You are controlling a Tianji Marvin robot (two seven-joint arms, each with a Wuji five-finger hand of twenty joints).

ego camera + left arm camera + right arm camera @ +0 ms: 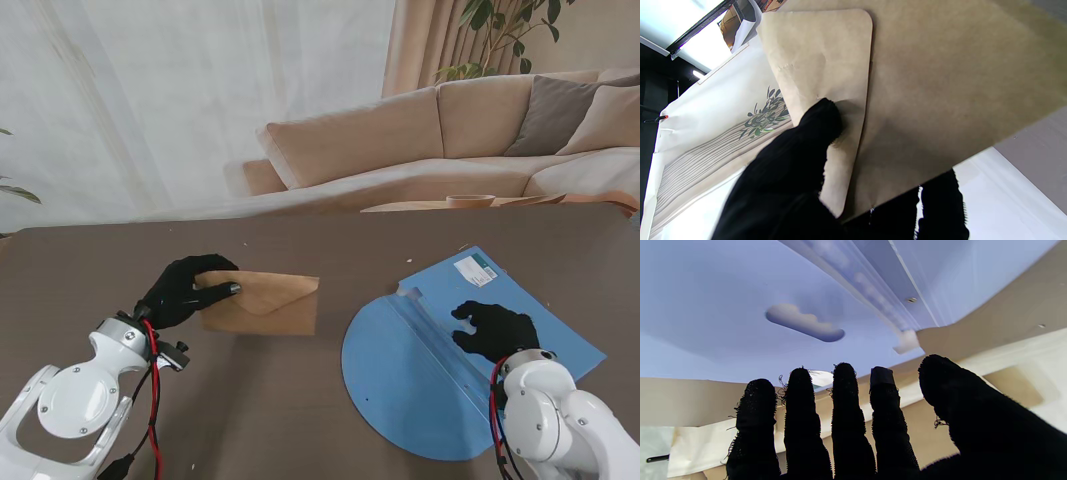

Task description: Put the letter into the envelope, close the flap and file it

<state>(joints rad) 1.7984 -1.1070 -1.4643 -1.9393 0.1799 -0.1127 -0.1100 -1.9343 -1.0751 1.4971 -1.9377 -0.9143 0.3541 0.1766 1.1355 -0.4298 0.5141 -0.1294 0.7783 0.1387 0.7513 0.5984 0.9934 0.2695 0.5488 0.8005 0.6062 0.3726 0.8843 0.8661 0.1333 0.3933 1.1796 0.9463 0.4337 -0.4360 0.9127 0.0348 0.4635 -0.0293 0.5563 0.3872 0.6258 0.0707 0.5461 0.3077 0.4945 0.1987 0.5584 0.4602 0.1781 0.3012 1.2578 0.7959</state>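
Brown table, open blue folder lying flat on its right half (label uppermost).

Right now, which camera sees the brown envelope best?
The stand camera does: it shows the whole envelope with its flap folded down, held at one end by the left hand. The left wrist camera sees only a close-up part of it. The right wrist camera shows the blue folder instead.

Bare brown tabletop lies between the tan paper envelope and the open blue plastic folder — a clear lane for either hand. The folder fills the right side, its raised clear spine strip crossing it. The far table strip is unobstructed.
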